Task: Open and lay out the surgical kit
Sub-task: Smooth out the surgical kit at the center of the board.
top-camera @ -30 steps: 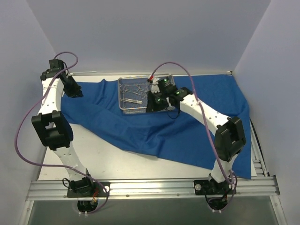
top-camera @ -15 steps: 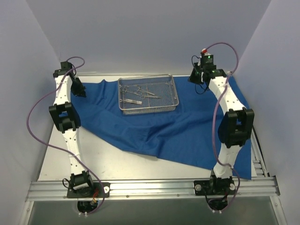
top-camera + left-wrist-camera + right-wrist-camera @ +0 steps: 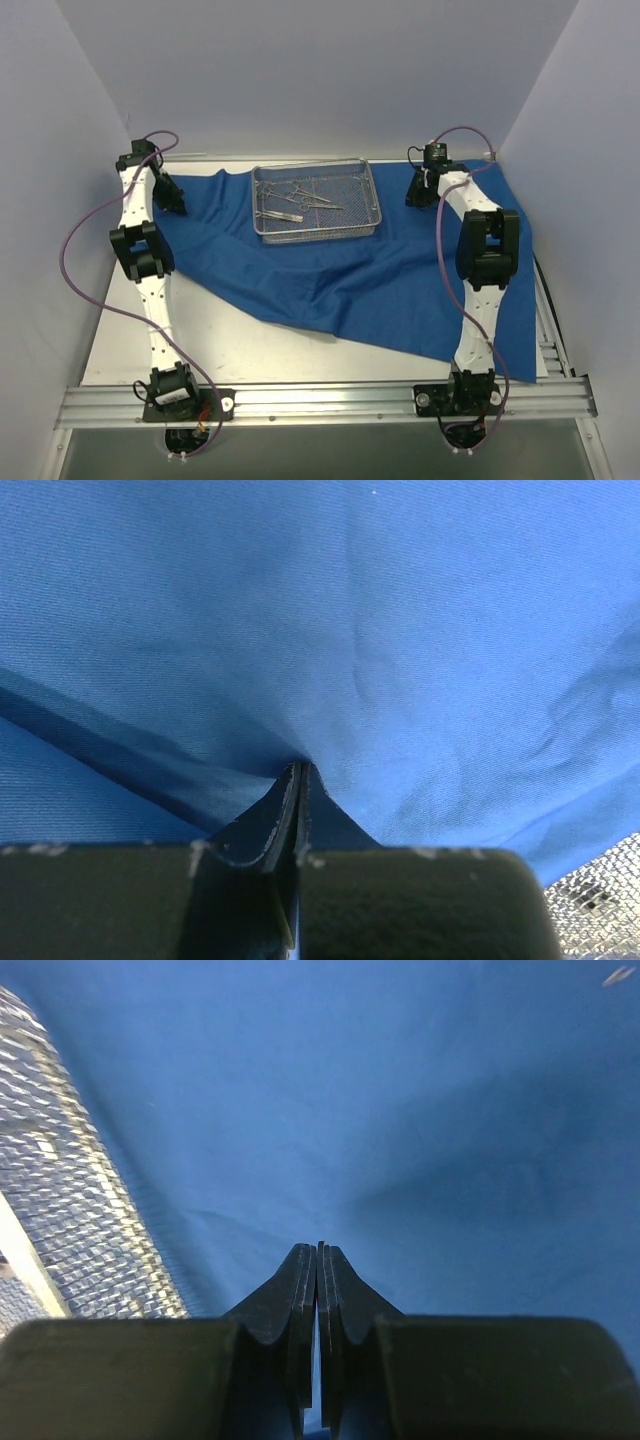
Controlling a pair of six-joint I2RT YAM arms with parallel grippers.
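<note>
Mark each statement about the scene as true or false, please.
1. The mesh tray stands on the blue cloth. True.
2. The instruments lie on the cloth, outside the tray. False: they lie inside the tray.
3. The left gripper is shut, pinching the cloth. True.
4. The right gripper is wide open. False: it is shut.

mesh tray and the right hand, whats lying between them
Only a bare stretch of blue cloth separates the mesh tray from the right hand; the top view shows it, and the right wrist view agrees.
</note>
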